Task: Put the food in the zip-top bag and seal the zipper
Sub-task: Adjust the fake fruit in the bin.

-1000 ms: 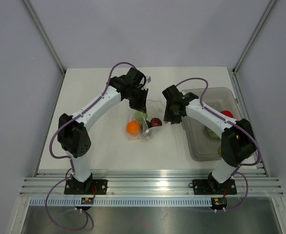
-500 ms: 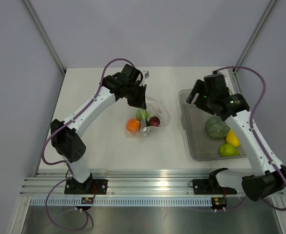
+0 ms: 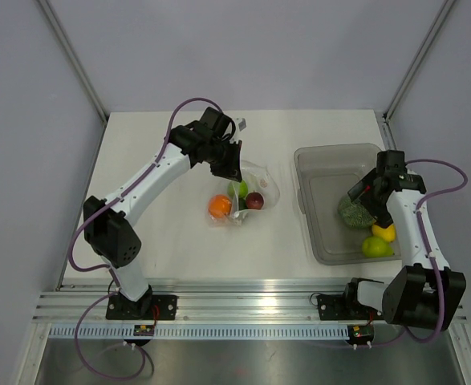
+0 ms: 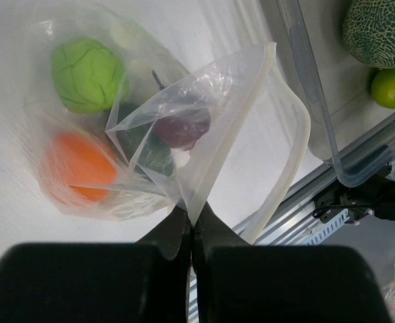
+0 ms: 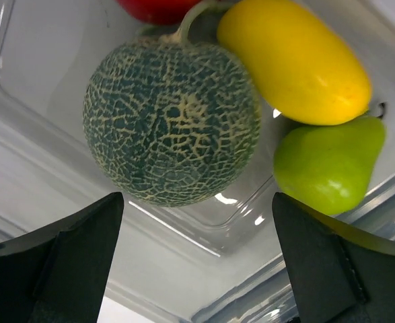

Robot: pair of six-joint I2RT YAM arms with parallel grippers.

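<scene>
The zip-top bag [image 3: 247, 188] lies mid-table with an orange [image 3: 218, 206], a green round [image 3: 239, 190] and a dark red plum [image 3: 255, 200] inside. My left gripper [image 3: 229, 167] is shut on the bag's rim and holds its mouth open. In the left wrist view the gripper [image 4: 192, 219] pinches the film, and the zipper [image 4: 288, 161] curves open to the right. My right gripper [image 3: 359, 199] is open and empty over the netted melon [image 3: 351, 212] in the tub. In the right wrist view the gripper [image 5: 197, 269] straddles the melon [image 5: 173, 121] from just above.
The grey translucent tub [image 3: 331, 152] stands at the right and also holds a yellow fruit [image 5: 295, 60], a green pear [image 5: 328, 165] and a red fruit [image 5: 157, 8]. The tub's near wall [image 4: 311, 87] is close to the bag's mouth.
My right arm left the bag, swung right over the tub and is now over the melon. My left gripper still holds the bag's rim, almost unmoved.
</scene>
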